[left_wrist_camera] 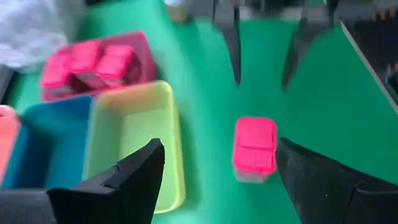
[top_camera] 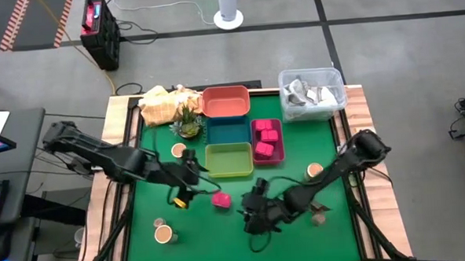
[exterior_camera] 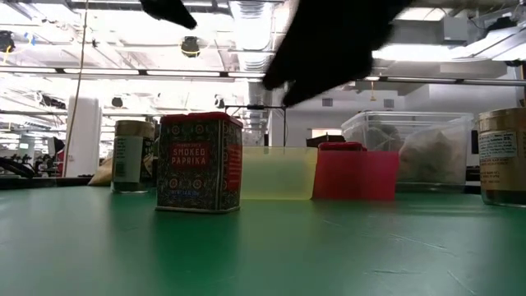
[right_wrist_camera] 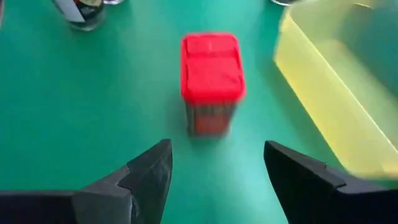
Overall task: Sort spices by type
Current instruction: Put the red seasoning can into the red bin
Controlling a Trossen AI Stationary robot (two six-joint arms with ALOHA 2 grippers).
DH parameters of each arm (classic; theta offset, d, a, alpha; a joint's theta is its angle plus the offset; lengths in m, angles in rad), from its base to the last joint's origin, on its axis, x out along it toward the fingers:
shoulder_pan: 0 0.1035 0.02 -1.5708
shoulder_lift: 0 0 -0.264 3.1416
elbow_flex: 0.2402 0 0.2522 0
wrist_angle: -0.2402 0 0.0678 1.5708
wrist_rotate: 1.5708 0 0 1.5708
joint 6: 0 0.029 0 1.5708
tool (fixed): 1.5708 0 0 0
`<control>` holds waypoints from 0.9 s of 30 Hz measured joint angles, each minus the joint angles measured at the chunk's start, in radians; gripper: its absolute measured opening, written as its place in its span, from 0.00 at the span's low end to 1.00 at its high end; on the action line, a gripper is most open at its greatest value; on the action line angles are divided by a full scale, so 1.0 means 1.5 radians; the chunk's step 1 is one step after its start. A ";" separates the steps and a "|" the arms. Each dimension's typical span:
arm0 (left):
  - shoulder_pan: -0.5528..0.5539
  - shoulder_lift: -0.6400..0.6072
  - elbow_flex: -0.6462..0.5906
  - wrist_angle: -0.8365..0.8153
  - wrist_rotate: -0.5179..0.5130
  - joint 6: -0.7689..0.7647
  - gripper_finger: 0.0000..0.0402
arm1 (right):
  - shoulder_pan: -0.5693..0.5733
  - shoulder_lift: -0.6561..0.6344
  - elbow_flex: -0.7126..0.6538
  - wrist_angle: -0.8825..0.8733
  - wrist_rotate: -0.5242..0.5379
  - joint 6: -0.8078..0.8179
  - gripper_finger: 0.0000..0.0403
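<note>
Standing alone on the green mat just below the centre of the high view, the loose paprika tin (top_camera: pixel 220 199) waits to be sorted; the left gripper (top_camera: pixel 189 178) hangs just to its upper left and the right gripper (top_camera: pixel 254 203) just to its right, both with fingers spread wide and holding nothing.

The work looks partly done; several magenta tins (top_camera: pixel 267 139) already sit together in the magenta tray (top_camera: pixel 255 144) right of centre, which seems the place for the loose one; the round jars are still scattered, one (top_camera: pixel 177 151) left of the trays, one (top_camera: pixel 315 171) at the right, two (top_camera: pixel 164 231) at the lower left.

The yellow-green tray (top_camera: pixel 229 160), the blue tray (top_camera: pixel 227 132) and the orange tray (top_camera: pixel 226 102) above it look empty; the clear bin (top_camera: pixel 313 93) at the upper right holds pale crumpled stuff I cannot identify.
</note>
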 joint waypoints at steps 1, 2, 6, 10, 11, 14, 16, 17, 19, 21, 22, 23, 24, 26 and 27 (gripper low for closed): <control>-0.001 -0.016 0.000 -0.001 -0.005 -0.008 0.72 | -0.013 0.007 0.016 -0.001 -0.013 -0.022 0.70; -0.002 -0.034 0.000 -0.005 -0.009 -0.016 0.72 | -0.024 0.013 0.033 0.000 -0.022 -0.047 0.70; -0.004 -0.093 0.000 -0.014 -0.017 -0.050 0.72 | -0.052 0.039 0.091 -0.007 -0.057 -0.149 0.72; -0.004 -0.126 0.000 -0.043 -0.021 -0.068 0.72 | -0.072 0.043 0.120 -0.002 -0.090 -0.210 0.78; -0.004 -0.129 0.000 -0.049 -0.020 -0.072 0.72 | -0.078 0.043 0.122 0.000 -0.099 -0.216 0.80; -0.004 -0.132 0.000 -0.065 -0.020 -0.073 0.72 | -0.090 0.044 0.127 -0.006 -0.109 -0.220 0.88; -0.004 -0.128 0.000 -0.074 -0.020 -0.073 0.72 | -0.097 0.044 0.129 -0.003 -0.115 -0.220 0.92; -0.004 -0.125 0.000 -0.073 -0.020 -0.072 0.72 | -0.100 0.044 0.130 -0.001 -0.117 -0.219 0.94; -0.004 -0.120 0.000 -0.070 -0.024 -0.061 0.72 | -0.106 0.052 0.131 0.008 -0.119 -0.213 0.96; -0.004 -0.119 0.000 -0.066 -0.040 -0.052 0.72 | -0.106 0.057 0.129 0.010 -0.123 -0.207 0.97; -0.004 -0.119 0.000 -0.067 -0.048 -0.048 0.72 | -0.106 0.064 0.129 0.015 -0.125 -0.204 0.97; -0.004 -0.121 0.000 -0.068 -0.054 -0.044 0.72 | -0.107 0.074 0.138 0.022 -0.125 -0.202 0.97; -0.004 -0.125 0.000 -0.070 -0.061 -0.042 0.72 | -0.106 0.078 0.146 0.017 -0.125 -0.200 0.97; -0.004 -0.129 0.006 -0.075 -0.075 -0.038 0.72 | -0.102 0.099 0.167 -0.015 -0.126 -0.200 0.96; -0.003 -0.135 0.008 -0.070 -0.081 -0.035 0.72 | -0.101 0.112 0.184 -0.017 -0.129 -0.200 0.96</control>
